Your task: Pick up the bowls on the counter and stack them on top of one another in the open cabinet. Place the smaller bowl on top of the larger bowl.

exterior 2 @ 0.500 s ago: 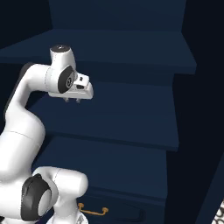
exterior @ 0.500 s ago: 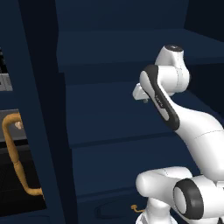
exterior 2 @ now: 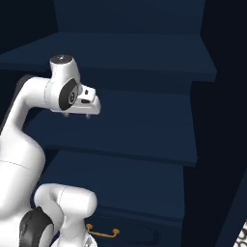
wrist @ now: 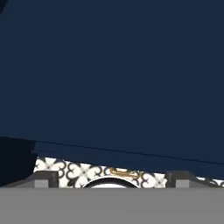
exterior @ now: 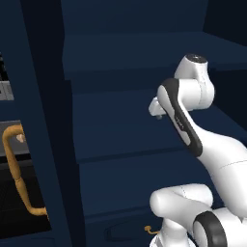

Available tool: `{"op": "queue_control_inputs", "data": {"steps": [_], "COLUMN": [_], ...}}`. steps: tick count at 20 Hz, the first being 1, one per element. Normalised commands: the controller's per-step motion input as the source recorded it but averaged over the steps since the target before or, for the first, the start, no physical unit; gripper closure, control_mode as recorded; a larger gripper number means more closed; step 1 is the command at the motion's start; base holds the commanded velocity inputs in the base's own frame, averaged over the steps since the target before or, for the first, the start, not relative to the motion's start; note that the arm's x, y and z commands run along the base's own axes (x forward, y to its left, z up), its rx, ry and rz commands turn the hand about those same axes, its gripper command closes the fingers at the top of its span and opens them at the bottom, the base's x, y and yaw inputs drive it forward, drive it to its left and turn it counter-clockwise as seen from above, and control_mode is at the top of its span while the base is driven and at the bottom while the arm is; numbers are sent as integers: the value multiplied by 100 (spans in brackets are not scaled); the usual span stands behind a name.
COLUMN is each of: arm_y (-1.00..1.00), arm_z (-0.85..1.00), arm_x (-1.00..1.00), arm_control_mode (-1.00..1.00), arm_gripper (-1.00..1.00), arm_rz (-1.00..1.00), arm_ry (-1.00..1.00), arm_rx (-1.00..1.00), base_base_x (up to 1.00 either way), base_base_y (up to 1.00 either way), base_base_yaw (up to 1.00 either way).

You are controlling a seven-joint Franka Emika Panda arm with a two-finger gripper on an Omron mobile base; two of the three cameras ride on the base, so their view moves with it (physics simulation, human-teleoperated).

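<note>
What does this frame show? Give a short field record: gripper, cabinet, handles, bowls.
gripper: above a middle cabinet shelf, pointing down; jaws apart, nothing between them
cabinet: navy, open, broad stepped shelves
drawer handle: brass, on the drawer front below the shelves
curved handle: brass, left of the cabinet
floor: patterned tile, seen in the hand view
bowls: none on the visible shelves

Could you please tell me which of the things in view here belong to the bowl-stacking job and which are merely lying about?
Part of the job:
cabinet, its shelves facing the arm
gripper, open, above a shelf

Just lying about:
brass drawer handle below the shelves
curved brass handle at the left
patterned floor tiles
</note>
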Motion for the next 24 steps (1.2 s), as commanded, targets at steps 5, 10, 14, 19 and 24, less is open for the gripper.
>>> {"op": "queue_control_inputs", "data": {"steps": [5, 10, 14, 19, 24], "arm_y": [0, 0, 0, 0, 1], "arm_z": [0, 0, 0, 0, 0], "arm_x": [-45, -42, -25, 0, 0], "arm_control_mode": [-100, -100, -100, -100, 100], "arm_gripper": [-100, -100, -100, -100, -100], "arm_rz": [-1, -4, -3, 0, 0], "arm_ry": [-2, 5, 8, 7, 0], "arm_rx": [0, -1, 0, 0, 0], "base_base_x": [0, 0, 0, 0, -67], "base_base_y": [0, 0, 0, 0, 0], "base_base_yaw": [0, 0, 0, 0, -2]}}
